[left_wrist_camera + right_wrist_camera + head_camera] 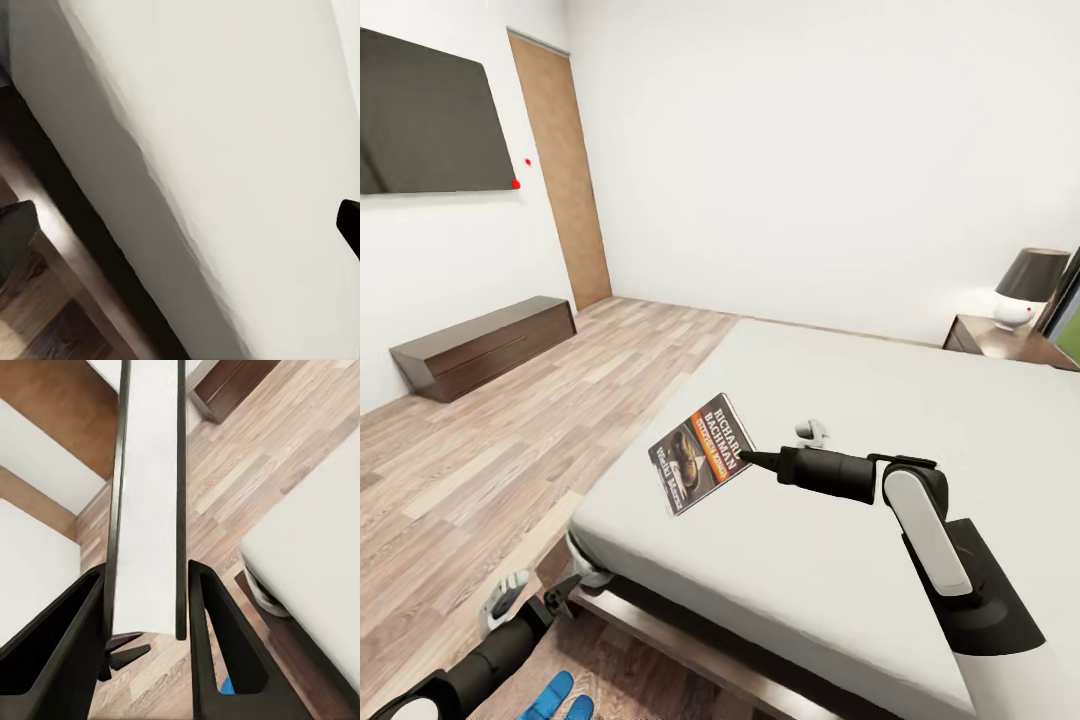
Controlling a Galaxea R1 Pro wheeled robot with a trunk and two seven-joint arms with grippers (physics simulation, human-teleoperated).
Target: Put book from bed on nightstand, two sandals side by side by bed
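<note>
At far left I see my left gripper [510, 592] low by the bed [920, 420] corner; I can't tell its jaw state. A blue sandal [555, 697] lies on the floor just beside that arm. Further right, my right gripper [748, 458] is clamped on the book [702, 452], lifted above the mattress, its edge between the fingers [217, 645].

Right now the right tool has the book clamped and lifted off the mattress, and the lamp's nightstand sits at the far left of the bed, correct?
Not quite. The right tool does hold the book clamped above the bed, but the nightstand with the lamp sits at the far right of the bed, as the head view shows.
</note>
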